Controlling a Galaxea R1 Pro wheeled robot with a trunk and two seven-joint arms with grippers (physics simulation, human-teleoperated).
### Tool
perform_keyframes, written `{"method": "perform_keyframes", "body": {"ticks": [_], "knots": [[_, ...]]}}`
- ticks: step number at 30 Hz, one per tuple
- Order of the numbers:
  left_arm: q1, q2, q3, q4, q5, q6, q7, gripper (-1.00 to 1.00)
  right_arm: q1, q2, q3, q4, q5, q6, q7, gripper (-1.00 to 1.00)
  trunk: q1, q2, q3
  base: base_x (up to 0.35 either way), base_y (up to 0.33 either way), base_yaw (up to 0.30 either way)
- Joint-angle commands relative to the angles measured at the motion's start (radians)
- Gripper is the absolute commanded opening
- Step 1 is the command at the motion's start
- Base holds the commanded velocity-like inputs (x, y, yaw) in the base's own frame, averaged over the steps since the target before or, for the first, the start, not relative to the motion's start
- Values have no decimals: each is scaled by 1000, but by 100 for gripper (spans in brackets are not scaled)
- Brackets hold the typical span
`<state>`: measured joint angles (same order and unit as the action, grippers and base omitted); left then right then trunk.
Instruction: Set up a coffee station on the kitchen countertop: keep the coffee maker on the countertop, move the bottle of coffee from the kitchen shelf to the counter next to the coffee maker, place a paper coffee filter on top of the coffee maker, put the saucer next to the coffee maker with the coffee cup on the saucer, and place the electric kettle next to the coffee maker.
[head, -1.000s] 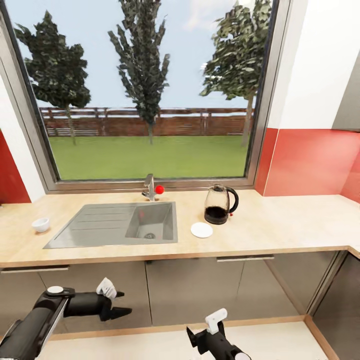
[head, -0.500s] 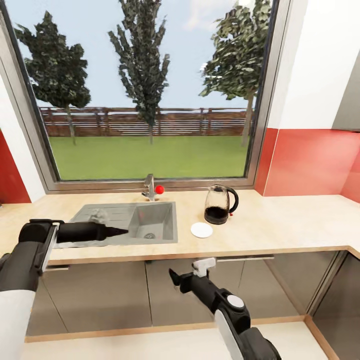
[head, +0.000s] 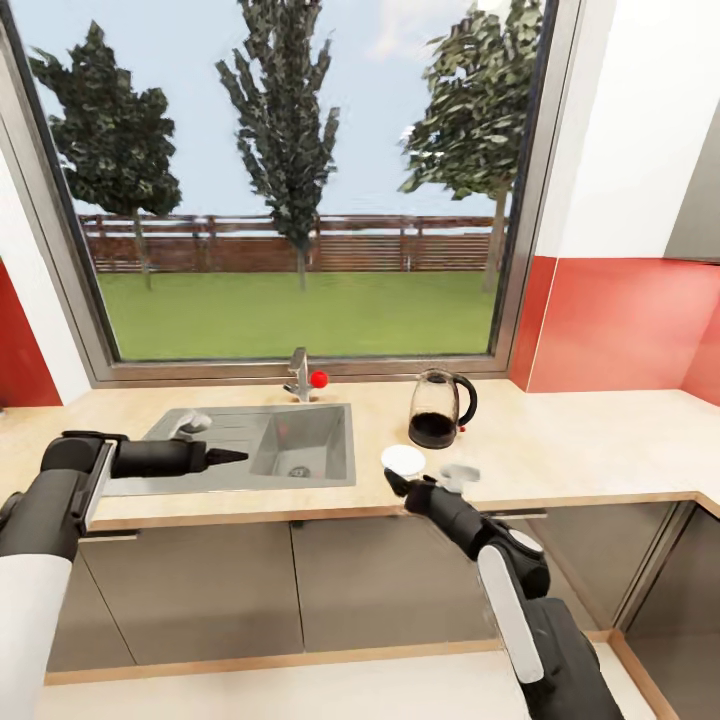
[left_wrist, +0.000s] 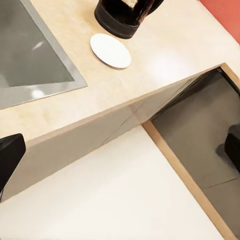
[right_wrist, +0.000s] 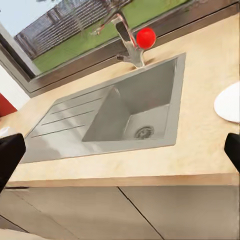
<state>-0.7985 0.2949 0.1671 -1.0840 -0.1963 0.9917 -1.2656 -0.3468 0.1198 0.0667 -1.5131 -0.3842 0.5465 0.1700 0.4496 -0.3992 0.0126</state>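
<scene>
The electric kettle (head: 442, 410) stands upright on the kitchen countertop (head: 590, 450), right of the sink. Just in front of it lies the saucer (head: 403, 458), flat and white, also seen in the left wrist view (left_wrist: 110, 50) and at the edge of the right wrist view (right_wrist: 230, 102). My right gripper (head: 396, 480) is open at the counter's front edge, its tips right at the saucer's near rim. Over the sink's drainboard my left gripper (head: 234, 457) is open and holds nothing. My left forearm hides the coffee cup. The coffee maker, bottle of coffee, paper coffee filter and kitchen shelf are out of view.
A steel sink (head: 300, 440) is set into the counter under a large window, with a faucet (head: 299, 374) and red knob (head: 319, 379) behind it. Grey cabinet fronts (head: 380, 580) run below. The counter turns a corner at far right, against a red backsplash (head: 620, 320).
Both arms have risen from below the counter front. The left gripper now reaches over the drainboard, covering the cup. The right gripper has come up to the counter edge at the saucer.
</scene>
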Motion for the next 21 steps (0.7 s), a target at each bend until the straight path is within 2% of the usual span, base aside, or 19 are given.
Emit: {"method": "perform_keyframes", "body": {"ticks": [1,2,5,8,14,21], "knots": [[1,-2,-1,1,-12,8,-8,100,-30,0,-57,0,-4,29,2,100,0,-1,-1,0,0,0],[2,-3,-2,2,-12,7,-8,100,-44,-2,-86,0,-5,45,2,100,0,-1,-1,0,0,0],[3,-3,-1,2,-10,7,-7,100,-54,-4,-135,1,-6,58,3,100,0,-1,-1,0,0,0],[4,-2,0,3,-12,6,-5,100,-57,-5,-156,6,-5,62,3,100,0,-1,-1,0,0,0],[4,-13,-1,3,-12,5,-2,100,-58,-5,-166,8,-5,64,3,100,0,-1,-1,30,0,0],[4,-23,-3,4,-12,5,-1,100,-58,-5,-159,8,-5,65,2,100,0,-1,-1,267,0,0]]}}
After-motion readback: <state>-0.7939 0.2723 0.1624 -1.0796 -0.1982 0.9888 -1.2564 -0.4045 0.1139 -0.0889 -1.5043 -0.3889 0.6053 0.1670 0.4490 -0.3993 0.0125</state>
